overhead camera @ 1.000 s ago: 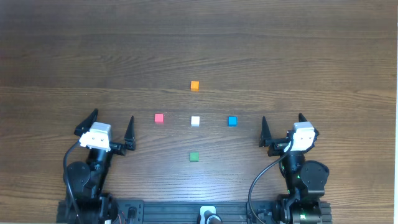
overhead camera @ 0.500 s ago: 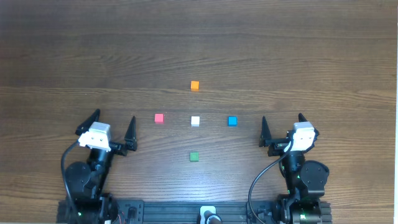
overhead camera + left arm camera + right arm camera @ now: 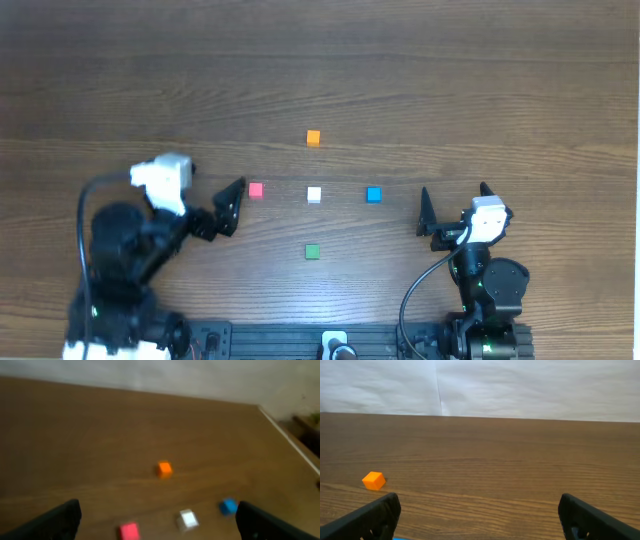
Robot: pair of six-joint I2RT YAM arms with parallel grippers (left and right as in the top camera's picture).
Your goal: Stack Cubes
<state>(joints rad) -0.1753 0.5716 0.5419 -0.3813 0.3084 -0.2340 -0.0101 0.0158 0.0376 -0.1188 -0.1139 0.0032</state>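
Zero stacked — five coloured cubes (image 3: 314,194) lie apart | left gripper (image 3: 157,510), right gripper (image 3: 453,200): fingers spread, empty | stacking not yet begun

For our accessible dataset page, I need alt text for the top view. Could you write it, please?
Five small cubes lie apart on a wooden table: orange farthest from the arms, pink, white and blue in a row, green nearest. The open left gripper shows near pink, the open right gripper to the right of blue.
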